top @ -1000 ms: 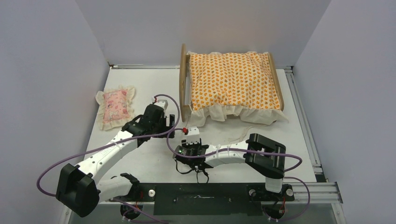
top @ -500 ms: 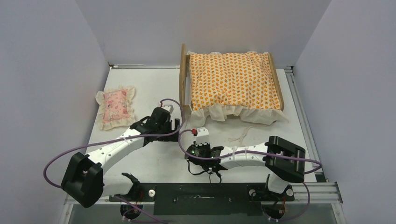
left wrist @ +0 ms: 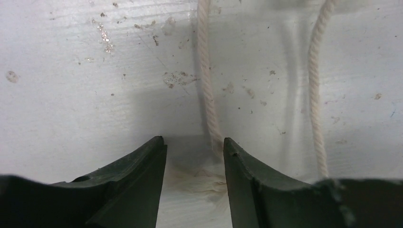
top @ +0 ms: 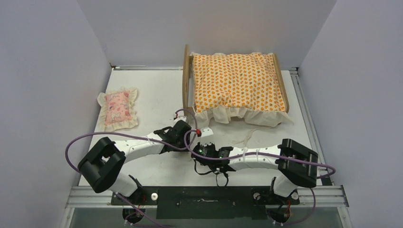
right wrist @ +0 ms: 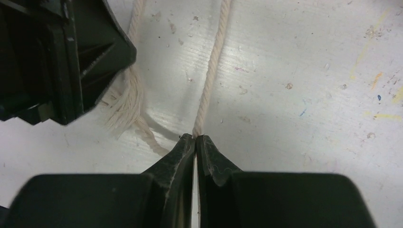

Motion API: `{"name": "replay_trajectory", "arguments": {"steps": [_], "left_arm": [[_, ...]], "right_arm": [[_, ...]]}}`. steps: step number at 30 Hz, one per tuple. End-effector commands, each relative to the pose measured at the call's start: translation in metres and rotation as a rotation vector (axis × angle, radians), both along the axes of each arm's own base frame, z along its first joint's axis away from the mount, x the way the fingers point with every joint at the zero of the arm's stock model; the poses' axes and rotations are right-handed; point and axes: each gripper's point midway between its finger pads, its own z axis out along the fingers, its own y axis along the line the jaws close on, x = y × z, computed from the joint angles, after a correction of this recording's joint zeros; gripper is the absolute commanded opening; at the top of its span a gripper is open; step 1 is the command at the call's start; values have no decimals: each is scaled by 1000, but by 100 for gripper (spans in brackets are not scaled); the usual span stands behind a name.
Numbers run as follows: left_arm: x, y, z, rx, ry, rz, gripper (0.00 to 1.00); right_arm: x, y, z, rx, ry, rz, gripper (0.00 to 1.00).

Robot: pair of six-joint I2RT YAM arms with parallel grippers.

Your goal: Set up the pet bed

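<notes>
The left gripper has come down and moved a little to the right, near the middle of the surface. It now sits just beside the right gripper, which has slid a little to the right. Both are low over two thin cords that lie in front of the bed.

The right gripper is closed and pinches one cord. The left gripper is open. It has one finger on each side of the fluffy end of the frayed cord, but it does not squeeze it yet. I think the arms are getting ready to pull or tie the cords. The left gripper would need to close on that end first. The cord is thin, so it could slip out.

Farther back on the left, the pillow lies flat on the surface, well apart from the bed. It is not in the bed.

At the far side stands the bed. The cushion fills it, and its frill hangs over the near side. I see nothing else in the bed. The pillow looks like it is yet to go in.
</notes>
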Motion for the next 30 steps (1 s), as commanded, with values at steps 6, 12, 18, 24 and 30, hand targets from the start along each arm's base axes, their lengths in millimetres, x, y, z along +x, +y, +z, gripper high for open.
{"name": "replay_trajectory", "arguments": {"steps": [6, 12, 18, 24, 30], "left_arm": [[-24, 12, -35, 33, 62, 32, 3], [-63, 10, -39, -4, 163, -38, 0], [-74, 10, -4, -86, 116, -26, 15], [-44, 36, 48, -97, -18, 59, 48], [-19, 70, 99, -130, -154, 168, 57]], "right_arm": [[3, 15, 74, 168, -96, 121, 5], [7, 17, 125, 278, -128, 218, 5], [15, 20, 134, 323, -123, 239, 5], [22, 55, 140, 404, -110, 282, 5], [39, 96, 169, 525, -137, 291, 5]]}}
